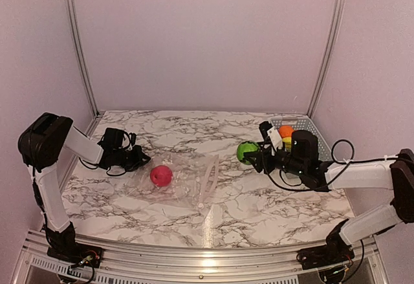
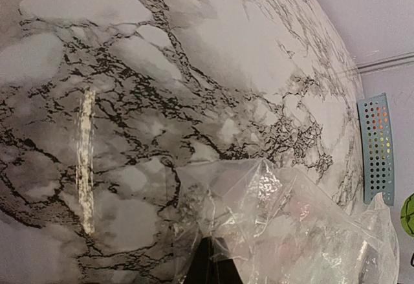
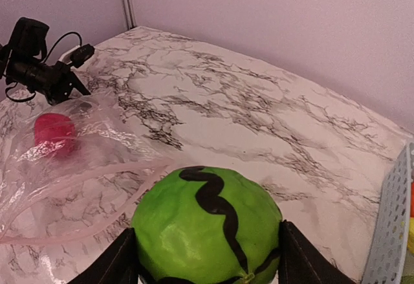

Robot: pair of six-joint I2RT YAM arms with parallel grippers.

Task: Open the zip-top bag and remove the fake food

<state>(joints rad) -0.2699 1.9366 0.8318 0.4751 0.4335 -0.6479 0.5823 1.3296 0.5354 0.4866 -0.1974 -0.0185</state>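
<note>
The left gripper [image 1: 137, 161] was closed on the left edge of the clear crinkly zip-top bag [image 1: 187, 184], which lay flat on the marbled table [image 1: 272, 200] with a red-pink round plastic piece [image 1: 161, 175] inside. The right gripper [image 1: 248, 154] clamped a green black-striped round plastic fruit [image 1: 245, 149] between the bag and the light blue slotted basket [image 1: 315, 127]. The fruit needed to clear the basket rim before release, with the left gripper pinning the bag.

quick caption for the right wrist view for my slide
Right gripper holds a green striped fruit over the marble table; a red piece sits inside the zip-top bag.
</note>
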